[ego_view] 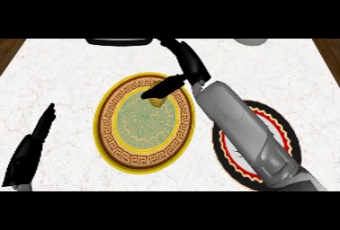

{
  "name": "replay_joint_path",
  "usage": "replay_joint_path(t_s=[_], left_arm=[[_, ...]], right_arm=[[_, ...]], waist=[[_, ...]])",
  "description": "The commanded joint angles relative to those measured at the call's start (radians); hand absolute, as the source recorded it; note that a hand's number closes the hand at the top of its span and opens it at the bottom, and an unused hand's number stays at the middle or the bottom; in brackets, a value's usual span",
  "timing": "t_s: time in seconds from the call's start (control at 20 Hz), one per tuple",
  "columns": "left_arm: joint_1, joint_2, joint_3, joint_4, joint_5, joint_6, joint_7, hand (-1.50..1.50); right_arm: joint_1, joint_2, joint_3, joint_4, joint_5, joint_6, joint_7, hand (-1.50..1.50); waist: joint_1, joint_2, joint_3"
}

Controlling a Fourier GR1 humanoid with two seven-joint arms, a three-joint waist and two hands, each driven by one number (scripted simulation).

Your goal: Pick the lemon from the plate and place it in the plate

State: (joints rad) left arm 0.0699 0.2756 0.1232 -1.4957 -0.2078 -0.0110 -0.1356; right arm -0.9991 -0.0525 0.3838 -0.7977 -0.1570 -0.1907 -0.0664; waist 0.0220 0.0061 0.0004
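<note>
A white marble surface (66,72) carries a gold-rimmed plate (106,130) at its middle and a black-rimmed plate (289,137) just beside it, to the right.

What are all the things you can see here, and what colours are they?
counter: one, white marble, under everything
gold plate: one, gold rim, green middle, counter's centre
dark plate: one, black, red and white, at right, partly under the grey forearm
lemon: one, yellow, over the gold plate, mostly hidden by the right robot hand
black thing: one, top edge, cut off
grey thing: one, top right edge, cut off
left robot hand: one, black, lower left, resting open
right robot hand: one, black, above the lemon
</note>
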Motion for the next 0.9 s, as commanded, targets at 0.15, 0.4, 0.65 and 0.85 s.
replay_joint_path(t_s=[0.15, 0.4, 0.65, 0.85], left_arm=[[0.021, 0.033, 0.044, 0.025, 0.022, -0.026, -0.063, 0.0], [-0.037, 0.026, 0.039, 0.053, 0.027, -0.046, -0.024, 0.0], [-0.055, -0.009, -0.005, -0.017, -0.015, -0.014, 0.047, 0.0], [-0.046, -0.016, -0.005, 0.005, -0.016, -0.018, 0.02, 0.0]], right_arm=[[0.02, -0.153, -0.204, 0.144, -0.132, 0.252, -0.228, -1.5], [-0.024, -0.232, -0.252, 0.298, -0.101, 0.384, -0.386, -1.5], [-0.063, -0.327, -0.28, 0.456, -0.062, 0.485, -0.509, -1.5], [-0.108, -0.341, -0.294, 0.559, -0.039, 0.527, -0.551, -1.5]], waist=[[0.005, 0.006, 0.0], [0.005, 0.006, 0.0], [0.02, 0.012, 0.001], [0.029, 0.015, 0.001]])
